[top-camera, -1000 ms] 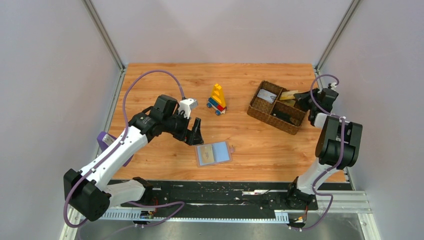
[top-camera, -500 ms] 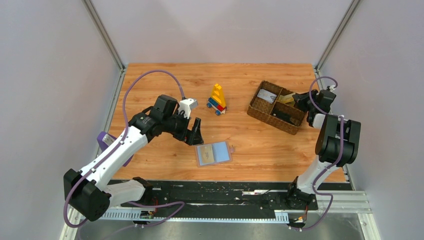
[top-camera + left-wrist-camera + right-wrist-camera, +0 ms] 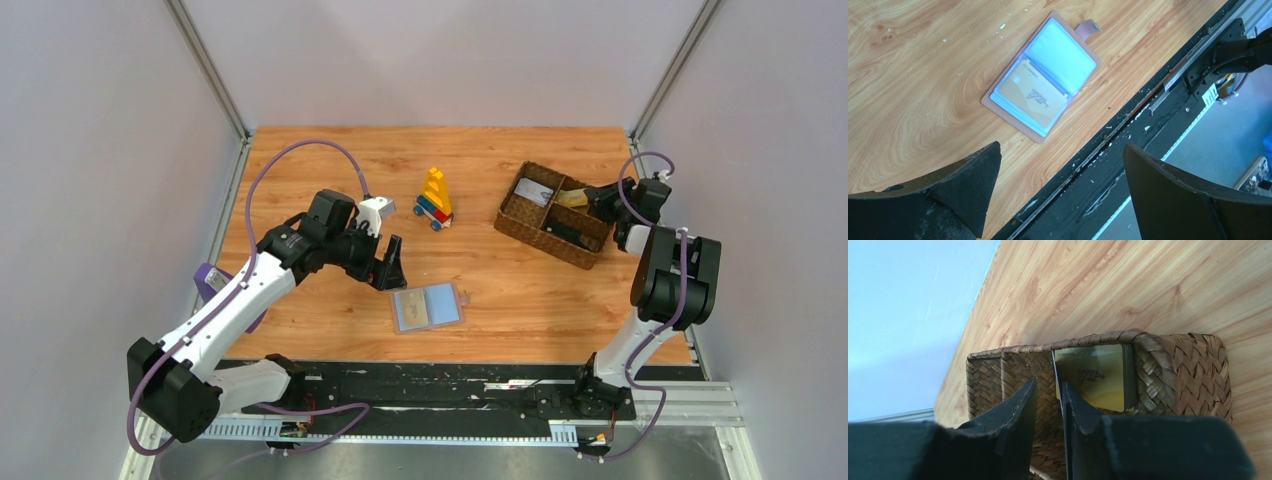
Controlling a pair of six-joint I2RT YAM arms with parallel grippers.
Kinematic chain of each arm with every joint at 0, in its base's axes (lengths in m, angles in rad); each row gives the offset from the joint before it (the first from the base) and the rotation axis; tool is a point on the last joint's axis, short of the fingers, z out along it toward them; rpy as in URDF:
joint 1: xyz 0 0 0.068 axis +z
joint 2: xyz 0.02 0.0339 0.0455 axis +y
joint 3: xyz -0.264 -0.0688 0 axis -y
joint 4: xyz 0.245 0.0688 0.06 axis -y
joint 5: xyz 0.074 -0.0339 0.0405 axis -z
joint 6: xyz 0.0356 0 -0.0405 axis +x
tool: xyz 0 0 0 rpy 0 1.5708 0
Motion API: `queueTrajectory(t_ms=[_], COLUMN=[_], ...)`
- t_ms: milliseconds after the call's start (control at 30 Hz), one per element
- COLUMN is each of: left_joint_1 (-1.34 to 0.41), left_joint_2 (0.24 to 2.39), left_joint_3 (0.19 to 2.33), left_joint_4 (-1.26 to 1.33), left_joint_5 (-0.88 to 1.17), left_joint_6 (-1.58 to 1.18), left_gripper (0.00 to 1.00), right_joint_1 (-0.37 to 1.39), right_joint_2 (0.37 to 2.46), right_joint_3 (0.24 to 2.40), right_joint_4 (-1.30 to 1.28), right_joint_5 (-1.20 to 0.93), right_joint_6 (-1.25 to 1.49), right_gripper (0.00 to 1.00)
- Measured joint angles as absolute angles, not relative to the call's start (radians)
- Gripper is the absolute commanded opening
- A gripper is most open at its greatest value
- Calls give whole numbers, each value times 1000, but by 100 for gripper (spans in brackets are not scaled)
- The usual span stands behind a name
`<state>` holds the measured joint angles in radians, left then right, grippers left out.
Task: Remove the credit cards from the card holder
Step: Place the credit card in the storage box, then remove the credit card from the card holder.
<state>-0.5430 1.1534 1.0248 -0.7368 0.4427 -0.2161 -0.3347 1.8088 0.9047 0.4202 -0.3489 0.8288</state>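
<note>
Two wide-spread fingers (image 3: 948, 190) mark the left gripper (image 3: 1062, 147): released, holding nothing, hovering over the table (image 3: 913, 70) just to the far-left of the card holder (image 3: 1045, 80). The holder lies open and flat by the table's near edge, its pinkish tab (image 3: 1090, 26) on the right side and one tan-gold card (image 3: 1032, 97) in a clear sleeve. That card looks light, stiff and slick. Pinching its edge at the sleeve's mouth would probably suit best, though the thin holder may slide or lift unless pinned. At far right, the right gripper (image 3: 1048, 384) has its jaws almost together over the woven basket (image 3: 1178, 370). It is not gripping the gold card (image 3: 1103, 375) standing inside.
</note>
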Motion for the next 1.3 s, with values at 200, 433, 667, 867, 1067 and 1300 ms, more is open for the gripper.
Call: queueTrajectory(t_ms=[200,433,667,867,1067,1300], left_joint_1=[-543,-543,-532,-517,-515,-515], left_joint_2=[1153,1153,1153,1122,1074,1080], left_joint_3=[1025,1025,1025,1025,1025,1002], left_joint_4=[-737,-738,-752,-780,-794,-766], left_joint_5=[438,411,303,159,111,163], left_joint_6=[-214,-213,-221,-243,-274,-326], left_gripper=[100,100,100,100,95,90], right_joint_1=[-334,-329,-327,-324,-300,-170], right_joint_2=[1823,1831,1831,1837,1817,1658], right_joint_3=[948,1029,1110,1164,1172,1153], right_joint_4=[352,202,86,-14,-103,-182], right_joint_5=[-349,-329,-309,-300,-293,-277], right_joint_6=[791,718,666,635,607,591], right_gripper=[31,33,36,36,34,34])
